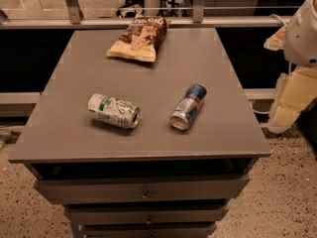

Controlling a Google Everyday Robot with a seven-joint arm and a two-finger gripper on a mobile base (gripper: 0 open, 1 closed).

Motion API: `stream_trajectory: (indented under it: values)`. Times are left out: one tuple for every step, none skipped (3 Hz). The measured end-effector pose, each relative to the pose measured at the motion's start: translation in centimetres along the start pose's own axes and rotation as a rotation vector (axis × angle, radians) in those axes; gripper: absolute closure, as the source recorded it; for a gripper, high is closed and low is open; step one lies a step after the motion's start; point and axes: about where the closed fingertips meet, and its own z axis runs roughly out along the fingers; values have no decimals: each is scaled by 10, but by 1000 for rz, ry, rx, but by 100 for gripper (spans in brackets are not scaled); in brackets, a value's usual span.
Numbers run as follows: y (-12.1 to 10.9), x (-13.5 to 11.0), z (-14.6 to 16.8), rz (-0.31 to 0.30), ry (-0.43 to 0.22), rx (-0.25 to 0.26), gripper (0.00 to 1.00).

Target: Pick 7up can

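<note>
My gripper (296, 90) hangs beyond the right edge of the counter (208, 53); it is open. The 7up can (114, 111) lies sideways toward the front-left corner. Risk: a glancing touch may roll it off the front edge.

The surface (64, 133) is a flat, dull grey, and the drawers (143, 188) beneath it match. The 7up can (114, 111) is white-silver with green logo markings and a silver top. The blue-and-silver can (188, 106) carries red marks around its middle. The chip bag (138, 37) is dark brown up top and pale tan lower down. At the right edge, off the surface, the pincer (290, 103) is cream-yellow under a white arm housing (304, 31). The floor (287, 202) is beige, speckled dark.
</note>
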Motion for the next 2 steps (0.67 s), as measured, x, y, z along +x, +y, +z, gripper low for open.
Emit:
stream_trajectory:
  values:
    - [0,0,0,0,0,0,0]
    - [-5,-46,21,23,-104,-15,0]
